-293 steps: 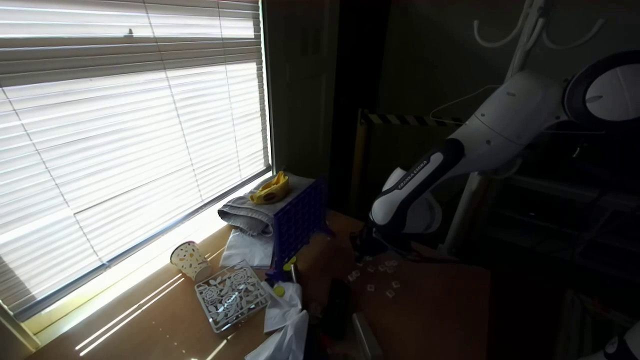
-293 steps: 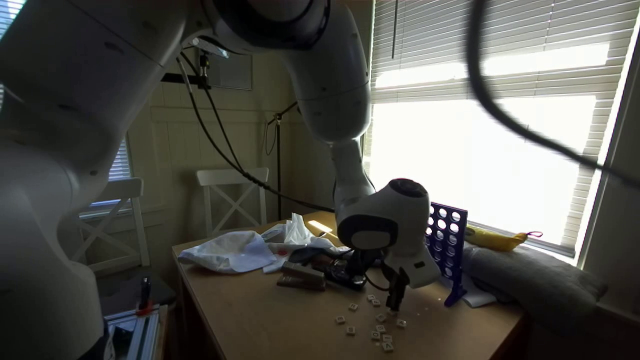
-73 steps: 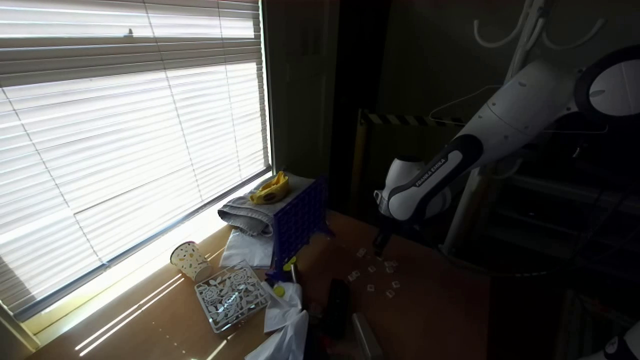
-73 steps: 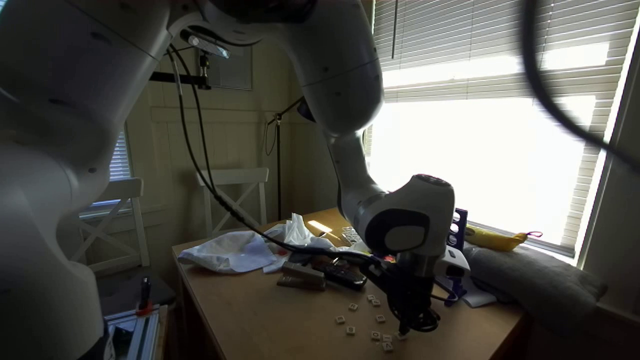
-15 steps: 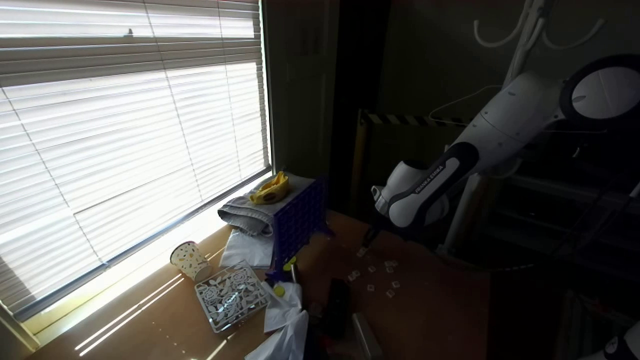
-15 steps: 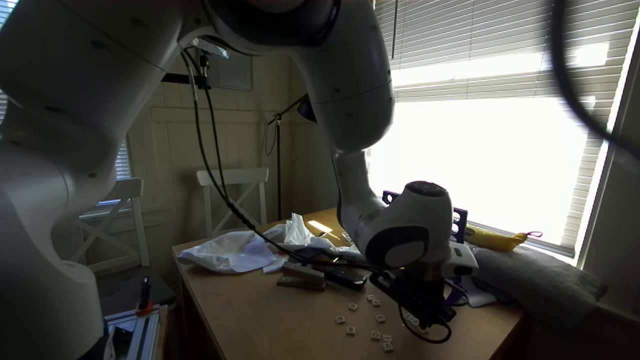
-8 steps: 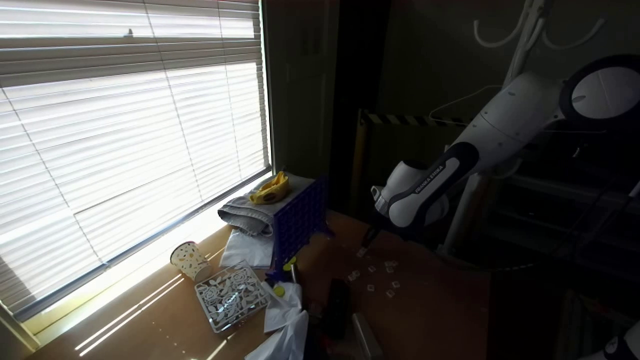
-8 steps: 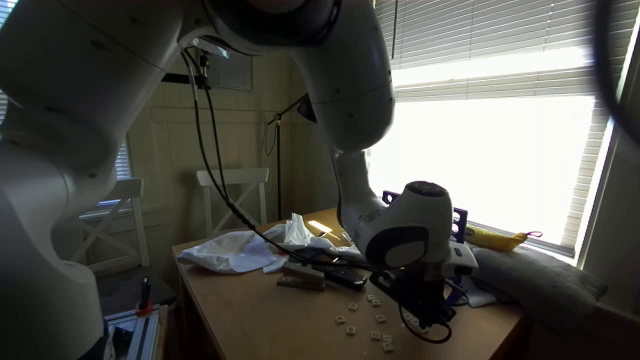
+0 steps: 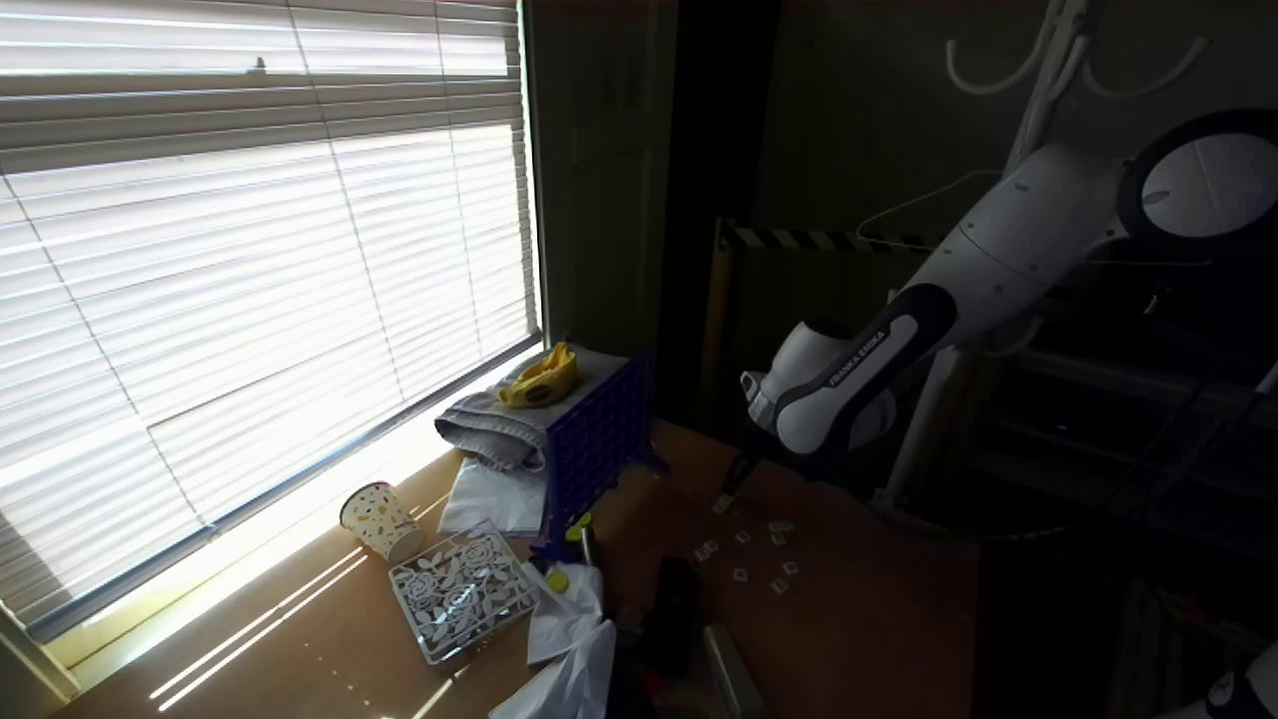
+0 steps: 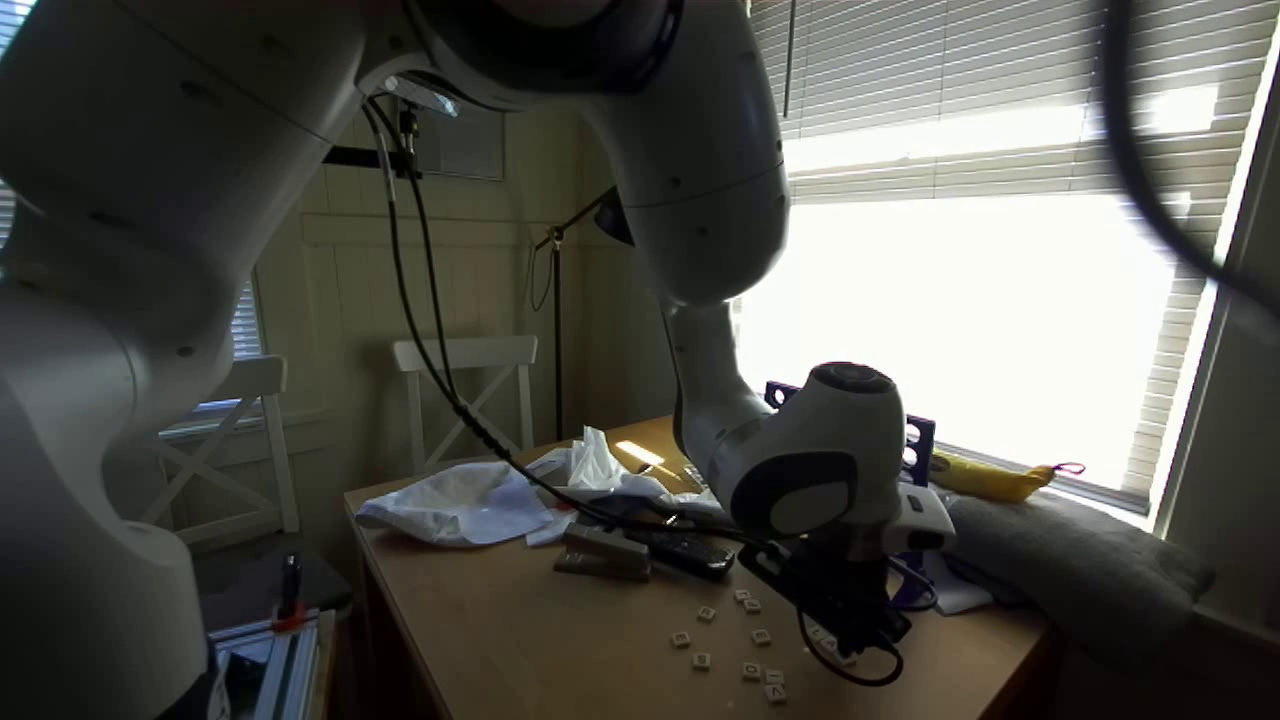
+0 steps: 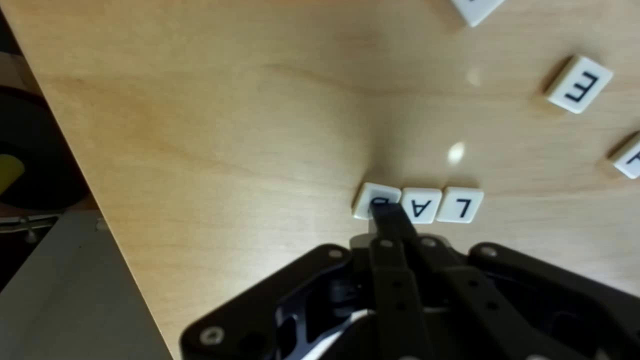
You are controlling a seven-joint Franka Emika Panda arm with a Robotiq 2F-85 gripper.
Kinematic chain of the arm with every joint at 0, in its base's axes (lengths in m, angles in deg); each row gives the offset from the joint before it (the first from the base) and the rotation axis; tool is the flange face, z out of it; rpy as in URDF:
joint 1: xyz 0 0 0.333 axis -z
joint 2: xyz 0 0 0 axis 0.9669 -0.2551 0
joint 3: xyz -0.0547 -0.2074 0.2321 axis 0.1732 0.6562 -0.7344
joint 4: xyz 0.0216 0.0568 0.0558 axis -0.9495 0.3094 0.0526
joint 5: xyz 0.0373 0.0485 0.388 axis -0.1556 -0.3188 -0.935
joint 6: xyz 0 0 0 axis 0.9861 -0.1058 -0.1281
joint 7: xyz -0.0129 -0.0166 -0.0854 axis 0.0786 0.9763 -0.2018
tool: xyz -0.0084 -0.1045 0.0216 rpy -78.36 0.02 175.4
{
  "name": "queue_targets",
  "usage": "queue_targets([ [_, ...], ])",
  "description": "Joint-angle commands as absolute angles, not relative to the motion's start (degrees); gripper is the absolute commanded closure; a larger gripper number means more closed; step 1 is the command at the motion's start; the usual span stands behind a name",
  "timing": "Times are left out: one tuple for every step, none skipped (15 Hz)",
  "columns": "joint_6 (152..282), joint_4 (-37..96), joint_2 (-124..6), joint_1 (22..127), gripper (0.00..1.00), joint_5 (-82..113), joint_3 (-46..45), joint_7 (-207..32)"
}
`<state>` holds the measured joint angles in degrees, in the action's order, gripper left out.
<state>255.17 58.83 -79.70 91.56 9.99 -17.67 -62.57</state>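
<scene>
In the wrist view three white letter tiles lie in a short row: an L tile, an A tile and a slightly turned end tile. My black gripper is shut, with nothing seen between its fingers. Its tips overlap the end tile and hide part of its letter; whether they press on it I cannot tell. Further off lie an E tile and another tile cut by the frame edge. In an exterior view the gripper points down at the row.
Several loose tiles, among them an R tile, are scattered on the wooden table. A blue upright rack stands near the row. Around it are a grey cloth, a yellow pouch, a cup and a white trivet.
Over the last second the arm and tiles look still; only a hanging cable swings. Compared with about five seconds ago, my gripper has moved toward the blue rack, onto the row's end.
</scene>
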Motion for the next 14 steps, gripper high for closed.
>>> queue_targets([
  [255.5,59.3,-79.6,91.9,1.00,11.6,-17.9,-62.8],
  [255.7,59.6,-79.3,91.6,1.00,11.7,-17.6,-63.0],
  [255.8,59.8,-79.2,91.6,1.00,11.7,-17.6,-63.0],
  [256.1,60.0,-79.0,91.5,1.00,11.8,-17.5,-63.1],
  [256.3,60.2,-78.8,91.4,1.00,11.9,-17.5,-63.1],
  [256.5,60.4,-78.7,91.3,1.00,12.0,-17.4,-63.2],
  [256.8,60.5,-78.7,91.2,1.00,12.1,-17.4,-63.2],
  [256.9,60.6,-78.6,91.2,1.00,12.2,-17.3,-63.2],
  [257.2,60.8,-78.6,91.1,1.00,12.3,-17.3,-63.3],
  [257.5,61.0,-78.5,91.0,1.00,12.4,-17.2,-63.4],
  [257.8,61.2,-78.4,90.9,1.00,12.5,-17.1,-63.5],
  [257.9,61.3,-78.3,90.8,1.00,12.7,-17.0,-63.5],
  [258.1,61.4,-78.2,90.7,1.00,12.8,-16.9,-63.6],
  [258.5,61.5,-78.0,90.5,1.00,13.0,-16.7,-63.7],
])
